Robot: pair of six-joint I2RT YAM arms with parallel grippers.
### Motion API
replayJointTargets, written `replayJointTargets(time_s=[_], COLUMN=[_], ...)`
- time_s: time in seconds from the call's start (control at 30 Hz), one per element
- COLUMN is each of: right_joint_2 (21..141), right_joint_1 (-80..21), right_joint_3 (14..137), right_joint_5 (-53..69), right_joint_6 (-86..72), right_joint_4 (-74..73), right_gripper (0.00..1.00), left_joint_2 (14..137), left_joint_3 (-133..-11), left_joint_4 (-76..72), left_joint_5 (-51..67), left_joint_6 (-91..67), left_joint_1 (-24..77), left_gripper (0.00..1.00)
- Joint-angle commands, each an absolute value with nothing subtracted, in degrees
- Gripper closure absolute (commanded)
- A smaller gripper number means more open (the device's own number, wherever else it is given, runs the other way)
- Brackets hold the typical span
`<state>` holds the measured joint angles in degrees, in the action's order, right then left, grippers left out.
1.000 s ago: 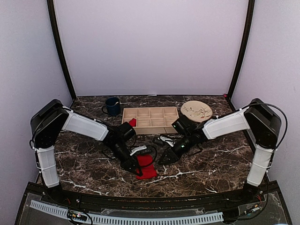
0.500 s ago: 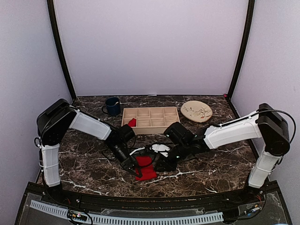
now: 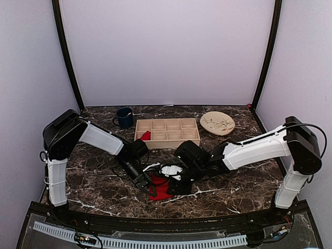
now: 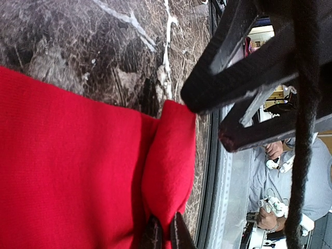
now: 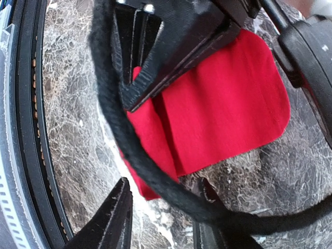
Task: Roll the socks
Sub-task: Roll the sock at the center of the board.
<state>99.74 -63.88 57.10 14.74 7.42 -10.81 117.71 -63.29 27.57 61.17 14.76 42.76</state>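
Note:
A red sock lies flat on the marble table near the front edge, with one edge folded over. My left gripper is shut on that folded edge; in the left wrist view the fold is pinched between the fingertips. My right gripper is open just right of the sock; in the right wrist view its fingers straddle the sock's corner above the table. A second red sock sits in the left compartment of the wooden tray.
A dark blue mug stands back left of the tray. A round tan plate lies back right. A black cable crosses the right wrist view. The table's front rail is close in front of the sock.
My right arm has swung left and down toward the sock, its gripper now at the sock's right edge. My left gripper has stayed on the sock's left edge.

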Motion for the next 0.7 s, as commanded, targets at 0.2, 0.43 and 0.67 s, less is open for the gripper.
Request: replayJointTargets(time_s=[0.2, 0.43, 0.67], right_joint_2=[102.5, 104.4, 105.9], right_joint_1=[-65.7, -65.9, -65.9], right_joint_3=[59.4, 60.5, 61.3], right_joint_5=[14.1, 14.0, 14.5], right_joint_6=[9.6, 10.5, 11.0], right_joint_4=[-11.5, -11.6, -11.6], right_gripper=[0.62, 0.61, 0.61], left_joint_2=[119.2, 119.3, 119.3], left_joint_3=[-63.4, -63.2, -63.2], left_joint_4=[30.3, 30.5, 30.5], left_joint_5=[60.7, 61.6, 62.0], left_joint_6=[15.2, 15.5, 15.6], left_joint_1=[42.2, 42.1, 42.0], left_gripper=[1.00, 1.00, 1.00])
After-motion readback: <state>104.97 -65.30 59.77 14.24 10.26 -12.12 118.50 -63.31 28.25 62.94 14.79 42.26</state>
